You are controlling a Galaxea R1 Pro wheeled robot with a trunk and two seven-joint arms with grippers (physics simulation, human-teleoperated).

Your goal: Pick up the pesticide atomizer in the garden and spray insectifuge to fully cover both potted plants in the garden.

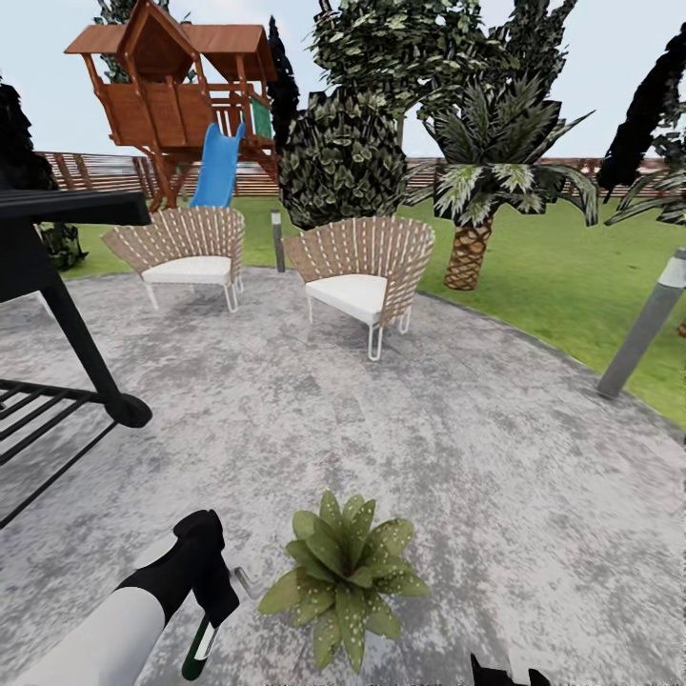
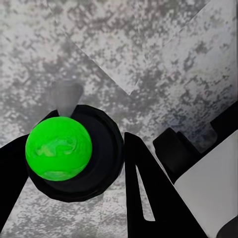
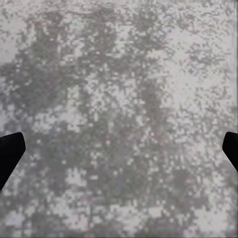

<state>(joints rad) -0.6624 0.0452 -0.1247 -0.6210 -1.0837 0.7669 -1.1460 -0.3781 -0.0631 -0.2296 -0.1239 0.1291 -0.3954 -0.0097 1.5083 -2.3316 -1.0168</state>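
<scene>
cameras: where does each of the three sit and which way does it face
Head view: on the robot's head, looking forward and down over the stone patio; left gripper holds the pesticide atomizer beside the light-green potted plant.
Left wrist view: on the left arm, looking along its fingers at the atomizer's green bottle.
Right wrist view: on the right arm, facing patio stone, fingertips wide apart.
Shared: atomizer, patio.
</scene>
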